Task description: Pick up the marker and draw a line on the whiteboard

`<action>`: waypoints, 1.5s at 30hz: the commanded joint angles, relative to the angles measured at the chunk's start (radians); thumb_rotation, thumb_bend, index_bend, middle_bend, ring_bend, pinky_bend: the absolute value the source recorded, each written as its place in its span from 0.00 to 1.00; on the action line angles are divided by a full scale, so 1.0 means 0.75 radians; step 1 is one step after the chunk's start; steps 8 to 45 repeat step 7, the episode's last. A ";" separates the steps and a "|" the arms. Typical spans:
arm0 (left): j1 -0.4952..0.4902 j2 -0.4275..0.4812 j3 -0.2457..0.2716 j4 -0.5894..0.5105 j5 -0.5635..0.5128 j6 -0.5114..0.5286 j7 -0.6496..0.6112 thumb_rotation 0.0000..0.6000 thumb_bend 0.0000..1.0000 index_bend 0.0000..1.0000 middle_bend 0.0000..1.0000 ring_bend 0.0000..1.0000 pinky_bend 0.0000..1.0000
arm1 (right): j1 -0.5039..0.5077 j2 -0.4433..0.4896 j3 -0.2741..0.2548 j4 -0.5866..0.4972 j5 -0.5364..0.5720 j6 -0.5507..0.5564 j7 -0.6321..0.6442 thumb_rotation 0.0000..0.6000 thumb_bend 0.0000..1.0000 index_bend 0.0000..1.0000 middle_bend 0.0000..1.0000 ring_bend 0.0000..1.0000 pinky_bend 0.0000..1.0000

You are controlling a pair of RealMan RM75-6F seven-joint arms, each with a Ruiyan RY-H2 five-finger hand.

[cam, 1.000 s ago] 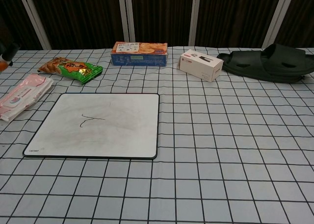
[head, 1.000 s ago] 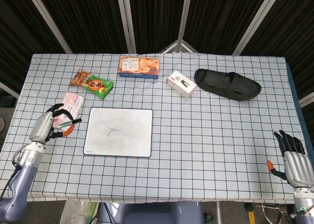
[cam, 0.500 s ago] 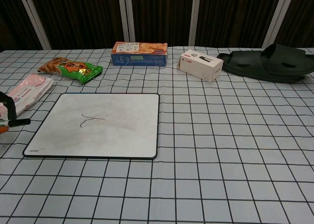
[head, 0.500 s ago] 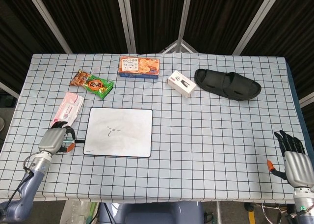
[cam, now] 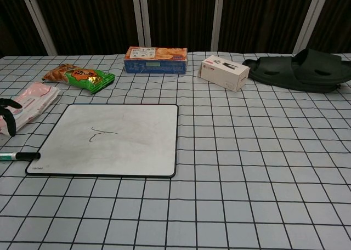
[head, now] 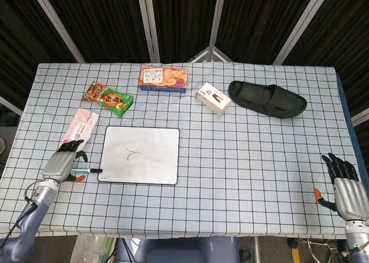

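Marker [head: 88, 171] now lying on tabletop [head: 242, 159] just beside whiteboard [head: 140, 155], left hand [head: 61, 166] apparently released over it, fingers loosely apart; right hand [head: 343, 189] spread, idle; mark drawn, task seemingly finished.

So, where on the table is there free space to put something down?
Widest bare cloth: right of the whiteboard, below the white box and slipper, up to the right hand. Also the strip along the near edge. Crowded: the left side, with the snack bag, pink pack, marker and left hand.
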 commanded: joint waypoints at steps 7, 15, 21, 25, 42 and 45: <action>0.188 0.187 0.005 -0.209 0.201 0.354 -0.173 1.00 0.09 0.00 0.00 0.00 0.00 | -0.002 -0.002 -0.004 0.014 -0.024 0.016 -0.010 1.00 0.34 0.00 0.00 0.00 0.00; 0.188 0.187 0.005 -0.209 0.201 0.354 -0.173 1.00 0.09 0.00 0.00 0.00 0.00 | -0.002 -0.002 -0.004 0.014 -0.024 0.016 -0.010 1.00 0.34 0.00 0.00 0.00 0.00; 0.188 0.187 0.005 -0.209 0.201 0.354 -0.173 1.00 0.09 0.00 0.00 0.00 0.00 | -0.002 -0.002 -0.004 0.014 -0.024 0.016 -0.010 1.00 0.34 0.00 0.00 0.00 0.00; 0.188 0.187 0.005 -0.209 0.201 0.354 -0.173 1.00 0.09 0.00 0.00 0.00 0.00 | -0.002 -0.002 -0.004 0.014 -0.024 0.016 -0.010 1.00 0.34 0.00 0.00 0.00 0.00; 0.188 0.187 0.005 -0.209 0.201 0.354 -0.173 1.00 0.09 0.00 0.00 0.00 0.00 | -0.002 -0.002 -0.004 0.014 -0.024 0.016 -0.010 1.00 0.34 0.00 0.00 0.00 0.00; 0.188 0.187 0.005 -0.209 0.201 0.354 -0.173 1.00 0.09 0.00 0.00 0.00 0.00 | -0.002 -0.002 -0.004 0.014 -0.024 0.016 -0.010 1.00 0.34 0.00 0.00 0.00 0.00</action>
